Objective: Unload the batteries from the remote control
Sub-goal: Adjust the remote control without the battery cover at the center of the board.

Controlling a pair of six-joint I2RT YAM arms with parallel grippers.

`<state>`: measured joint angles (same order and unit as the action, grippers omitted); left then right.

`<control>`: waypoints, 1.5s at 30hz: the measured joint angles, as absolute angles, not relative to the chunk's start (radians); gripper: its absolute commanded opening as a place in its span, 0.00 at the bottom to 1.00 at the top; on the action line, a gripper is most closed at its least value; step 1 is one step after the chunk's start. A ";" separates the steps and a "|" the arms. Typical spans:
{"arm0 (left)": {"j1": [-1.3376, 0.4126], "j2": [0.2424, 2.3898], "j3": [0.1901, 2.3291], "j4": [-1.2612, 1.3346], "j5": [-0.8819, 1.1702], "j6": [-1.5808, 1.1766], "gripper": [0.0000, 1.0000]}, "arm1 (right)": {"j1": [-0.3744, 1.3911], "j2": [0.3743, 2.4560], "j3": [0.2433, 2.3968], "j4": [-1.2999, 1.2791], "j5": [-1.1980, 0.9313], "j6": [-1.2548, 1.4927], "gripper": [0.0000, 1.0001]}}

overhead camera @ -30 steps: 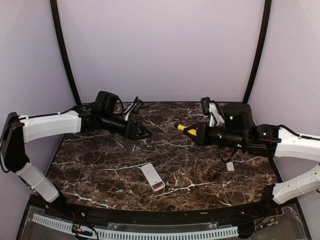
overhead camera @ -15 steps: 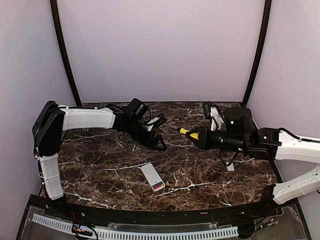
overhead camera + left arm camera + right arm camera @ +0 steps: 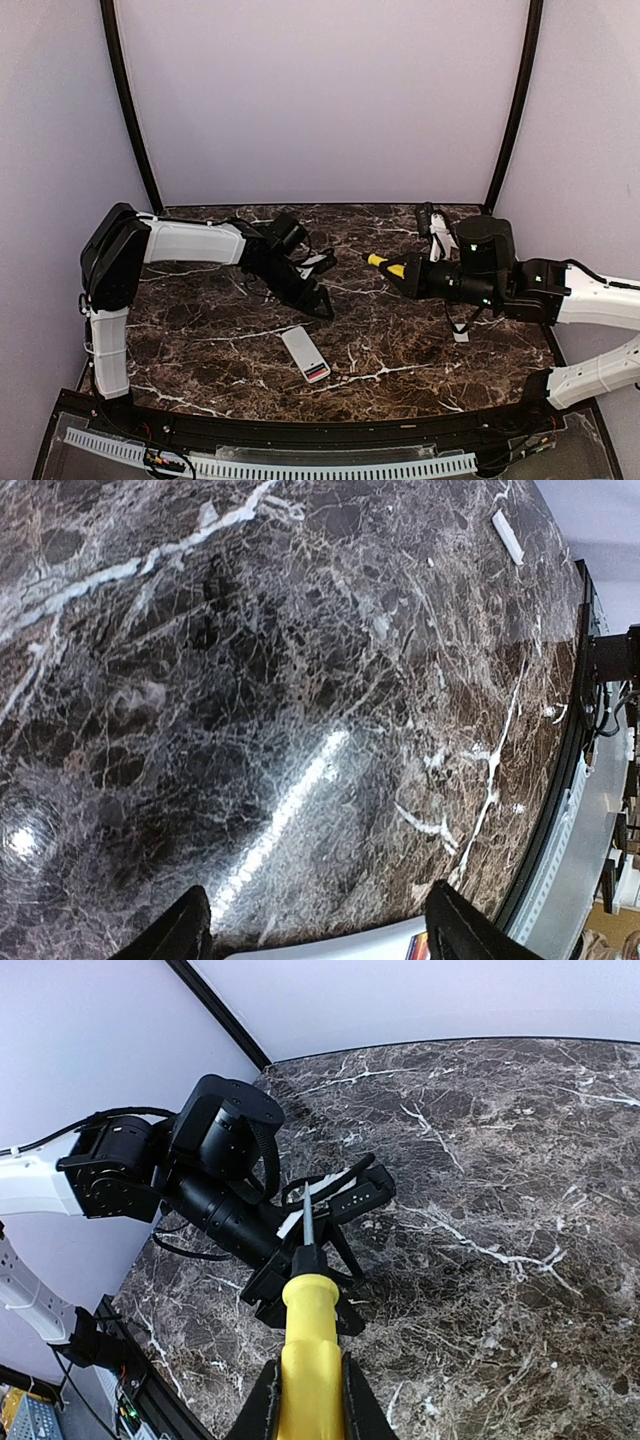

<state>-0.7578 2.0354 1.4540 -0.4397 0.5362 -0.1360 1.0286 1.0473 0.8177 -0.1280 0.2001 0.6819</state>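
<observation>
The batteries (image 3: 316,371) sit in the remote control (image 3: 301,345), none unloaded. Beyond it, the left end effector (image 3: 321,307) gapes wide; the right end effector (image 3: 408,272) grips the screwdriver (image 3: 310,1350).

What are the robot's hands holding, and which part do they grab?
The right gripper grips the screwdriver by its yellow handle, metal shaft pointing out. The left gripper is open and holds nothing.

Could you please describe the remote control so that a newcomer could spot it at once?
On the dark marble table, look near the middle of the front part, between the two arms, just on the near side of the left gripper: there lies the remote control. It is a flat white bar, longer than the small white cover under the right arm, with red showing at its near end.
</observation>
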 measured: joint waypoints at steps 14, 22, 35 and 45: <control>-0.772 2.035 1.383 -0.488 0.539 -0.135 0.72 | 1.029 1.062 0.818 -0.128 0.200 0.682 0.00; -0.781 2.017 1.357 -0.487 0.538 -0.134 0.72 | 1.029 1.062 0.818 -0.128 0.200 0.686 0.00; -0.821 1.927 1.237 -0.493 0.540 -0.135 0.72 | 1.029 1.064 0.818 -0.128 0.199 0.694 0.00; -0.870 1.868 1.153 -0.482 0.539 -0.154 0.72 | 1.029 1.072 0.798 -0.120 0.199 0.709 0.00</control>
